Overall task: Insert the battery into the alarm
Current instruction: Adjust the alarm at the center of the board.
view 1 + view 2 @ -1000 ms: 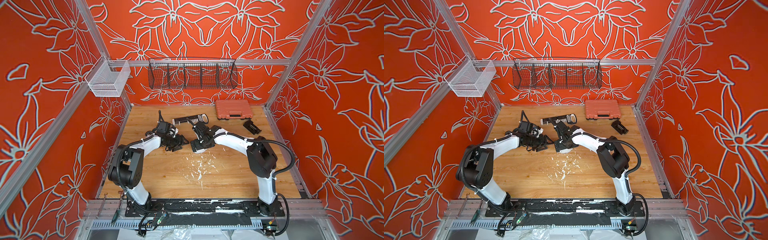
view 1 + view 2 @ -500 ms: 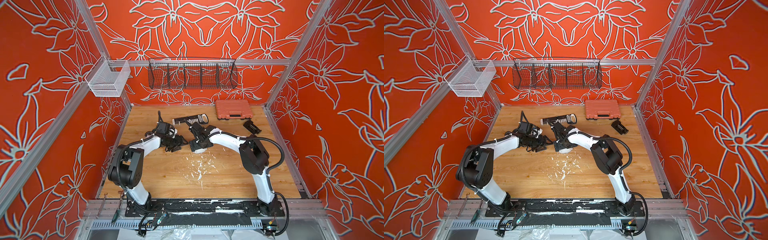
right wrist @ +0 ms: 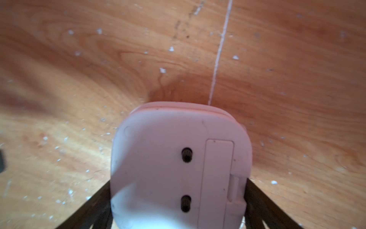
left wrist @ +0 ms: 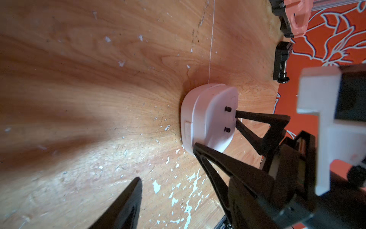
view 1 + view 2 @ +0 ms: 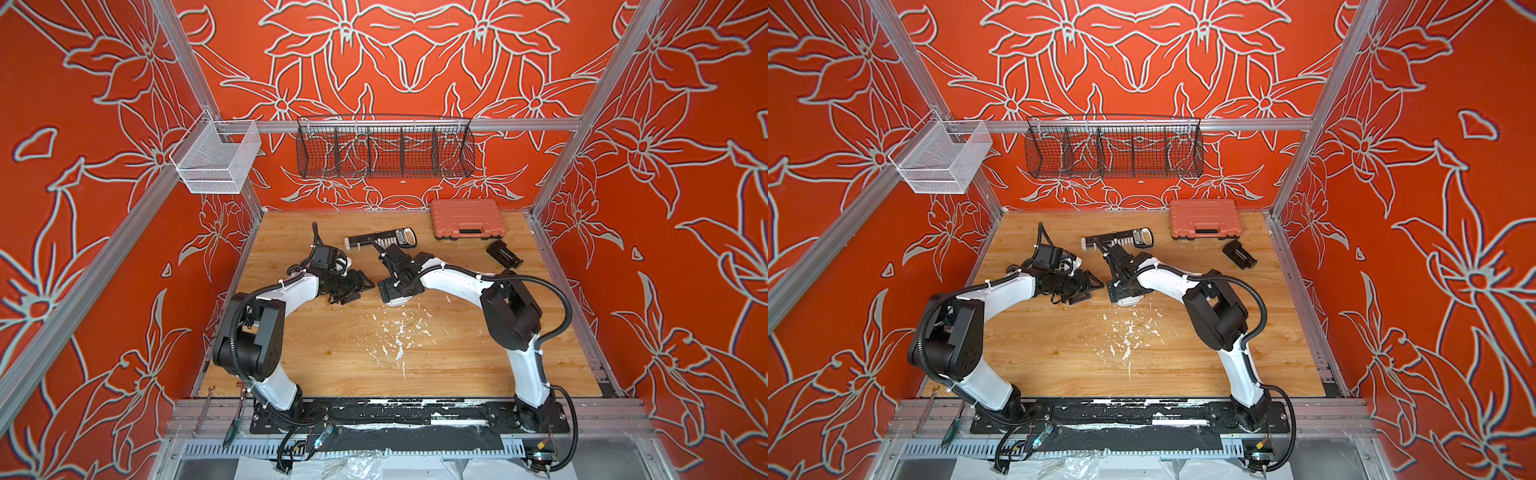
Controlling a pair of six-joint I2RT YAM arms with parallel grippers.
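Jaws, right gripper [image 3: 178,181]: spread wide, one on each side of the alarm [image 3: 158,142], right up against its edges. I cannot tell whether I am pinching it yet.
Jaws, left gripper [image 5: 362,290]: parted, nothing between them. One finger [image 4: 128,200] shows in the left wrist view over bare worktop [image 4: 79,99], near the alarm.
Alarm: lies face down on the worktop, white back up, two black knobs [image 3: 186,155] showing.
Battery cover [image 3: 217,174]: looks shut and flush with the back, with a latch tab [image 3: 234,186] at one edge.
Battery: I cannot find it in any view, and neither pair of jaws shows it.
Step, my reading: I am pinning the alarm so its back can be worked on. The closed cover suggests insertion has not begun.
Next move calls for: a firm, square squeeze on the alarm's sides without skidding it, then my left jaws on the latch tab to lift the cover. The battery has to be located first.
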